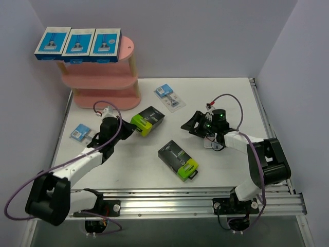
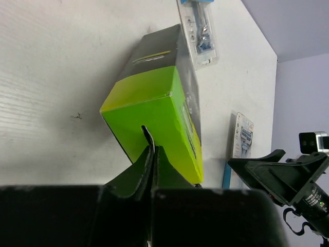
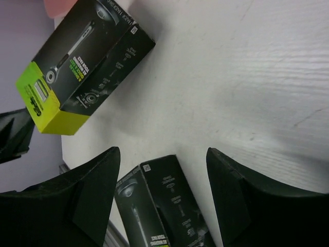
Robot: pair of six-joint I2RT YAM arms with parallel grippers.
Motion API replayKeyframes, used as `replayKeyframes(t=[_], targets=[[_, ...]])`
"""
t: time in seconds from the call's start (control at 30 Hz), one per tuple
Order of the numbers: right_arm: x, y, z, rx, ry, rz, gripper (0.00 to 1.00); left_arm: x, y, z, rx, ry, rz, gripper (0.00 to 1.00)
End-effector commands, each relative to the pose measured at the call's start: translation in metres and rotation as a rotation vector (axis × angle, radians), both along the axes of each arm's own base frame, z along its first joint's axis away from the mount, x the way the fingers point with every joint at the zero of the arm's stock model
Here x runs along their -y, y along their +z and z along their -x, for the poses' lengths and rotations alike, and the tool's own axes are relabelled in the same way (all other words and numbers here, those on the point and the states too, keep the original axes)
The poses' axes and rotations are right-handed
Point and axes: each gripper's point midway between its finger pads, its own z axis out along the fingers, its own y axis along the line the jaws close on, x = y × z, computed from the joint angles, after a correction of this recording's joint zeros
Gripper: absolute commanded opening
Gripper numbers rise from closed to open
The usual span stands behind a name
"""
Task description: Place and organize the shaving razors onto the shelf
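The pink shelf stands at the back left with three blue-and-white razor boxes in a row on its top board. A black razor box with a lime-green end is held up off the table in front of the shelf. My left gripper is shut on the thin tab sticking out of that green end. A second black box lies mid-table. My right gripper stands open above its dark end and touches nothing.
Clear blister packs lie behind the held box, at the table's left edge, and beside the right arm. The shelf's two lower boards carry nothing. A metal rail runs along the near edge.
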Motion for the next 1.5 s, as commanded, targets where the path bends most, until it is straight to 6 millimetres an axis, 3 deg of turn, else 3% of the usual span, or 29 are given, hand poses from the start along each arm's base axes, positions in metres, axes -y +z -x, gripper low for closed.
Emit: replayKeyframes(t=[0.0,0.03,0.13,0.17,0.23,0.33,0.5,0.87,1.13,1.47], targets=[[-0.023,0.03,-0.003,0.072,0.031,-0.053,0.63,-0.024,0.044,0.001,0.075,0.012,-0.108,0.02],[-0.027,0.033,-0.004,0.082,0.033,-0.063,0.63,-0.028,0.061,0.006,0.089,0.011,-0.121,0.02],[-0.034,0.036,-0.004,0.086,0.036,-0.084,0.63,-0.042,0.072,0.018,0.057,-0.026,-0.211,0.02],[-0.036,0.037,-0.003,0.087,0.039,-0.088,0.63,-0.043,0.09,0.016,0.076,-0.04,-0.216,0.02],[-0.038,0.037,-0.003,0.086,0.037,-0.094,0.63,-0.05,0.102,0.019,0.049,-0.06,-0.244,0.02],[-0.041,0.035,-0.001,0.083,0.044,-0.094,0.63,-0.057,0.103,0.026,-0.006,-0.089,-0.251,0.02],[-0.042,0.032,0.005,0.076,0.053,-0.087,0.63,-0.062,0.125,0.033,-0.011,-0.133,-0.257,0.02],[-0.034,0.012,0.022,0.052,0.05,-0.06,0.63,-0.074,0.13,0.058,-0.089,-0.154,-0.315,0.02],[-0.031,0.013,0.022,0.064,0.041,-0.048,0.63,-0.071,0.119,0.065,-0.131,-0.176,-0.292,0.02],[-0.028,0.005,0.027,0.052,0.028,-0.04,0.63,-0.077,0.127,0.078,-0.131,-0.182,-0.326,0.02]])
